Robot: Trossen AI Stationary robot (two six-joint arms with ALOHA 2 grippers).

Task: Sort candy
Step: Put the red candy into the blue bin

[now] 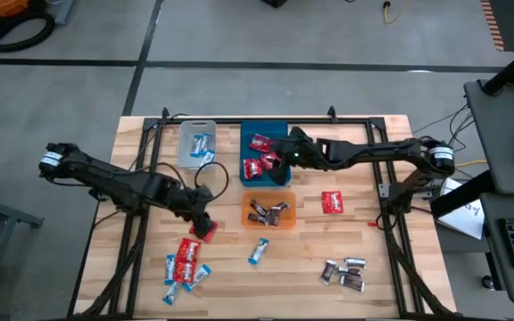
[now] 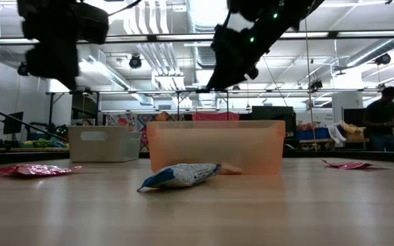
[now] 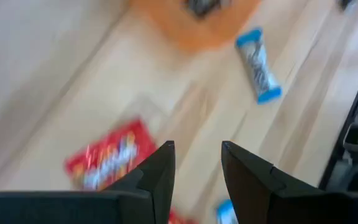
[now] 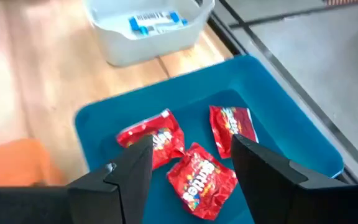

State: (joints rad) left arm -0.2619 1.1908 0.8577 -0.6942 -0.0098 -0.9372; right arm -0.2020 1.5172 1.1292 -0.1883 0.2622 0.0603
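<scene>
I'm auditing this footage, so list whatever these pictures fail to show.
- Orange bin, low view: its wall hides the candy inside.
- Blue bin, high view: the right gripper covers part of its floor.
- Red candy, left wrist view: blurred, print unreadable.
- Left gripper, high view: too small to tell whether it touches the red wrapper beside it.

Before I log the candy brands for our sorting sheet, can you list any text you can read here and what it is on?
Only one name can be read.
Red candy wrappers in the blue bin: white lettering, "Skittles".
Blue-and-white candy on the table: print illegible.
Blue-and-white candies in the clear bin: too small.
</scene>
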